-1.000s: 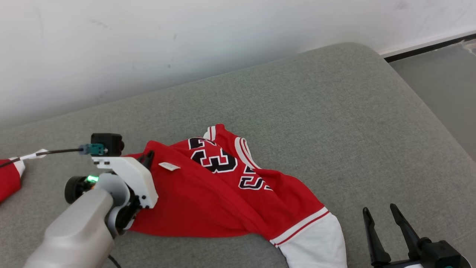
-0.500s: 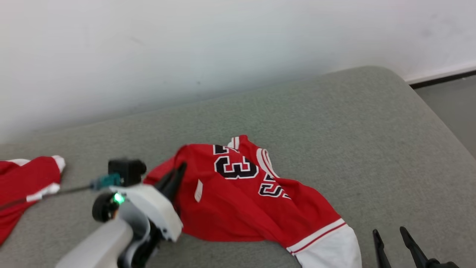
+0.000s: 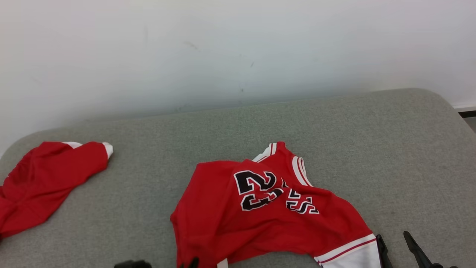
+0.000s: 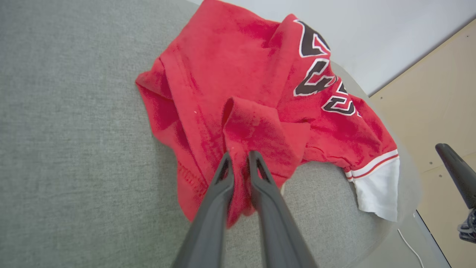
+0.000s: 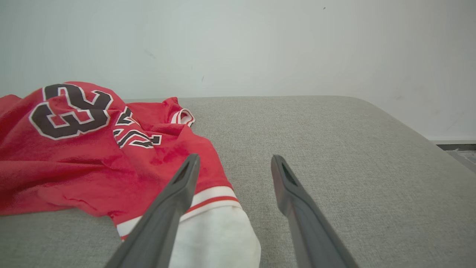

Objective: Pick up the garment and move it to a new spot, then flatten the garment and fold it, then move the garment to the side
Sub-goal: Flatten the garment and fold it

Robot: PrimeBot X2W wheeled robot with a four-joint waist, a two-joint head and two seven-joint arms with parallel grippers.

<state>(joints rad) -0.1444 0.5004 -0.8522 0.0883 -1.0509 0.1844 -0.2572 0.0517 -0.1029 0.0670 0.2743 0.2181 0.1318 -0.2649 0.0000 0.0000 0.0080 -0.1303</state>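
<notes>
The garment [image 3: 267, 208] is a red jersey with black numbers and a white sleeve, lying crumpled on the grey cushion [image 3: 156, 149]. In the left wrist view my left gripper [image 4: 240, 154] has its fingers close together, pinching a raised fold of the garment [image 4: 253, 93] at its near edge. A dark tip of that gripper [image 3: 193, 262] peeks in at the bottom of the head view. My right gripper [image 5: 234, 160] stands open with nothing between its fingers, just above the white sleeve [image 5: 219, 238]. Its fingertips [image 3: 380, 242] show at the lower right.
Another red piece of clothing [image 3: 44, 178] lies at the cushion's far left. A pale wall [image 3: 238, 56] runs close behind. The cushion's rounded right edge [image 3: 457, 111] drops to the floor. Bare cushion lies right of the jersey.
The head camera has swung left and up. My left arm has dropped back out to the picture's bottom edge, drawing the jersey's left edge toward the front. The right gripper stays open.
</notes>
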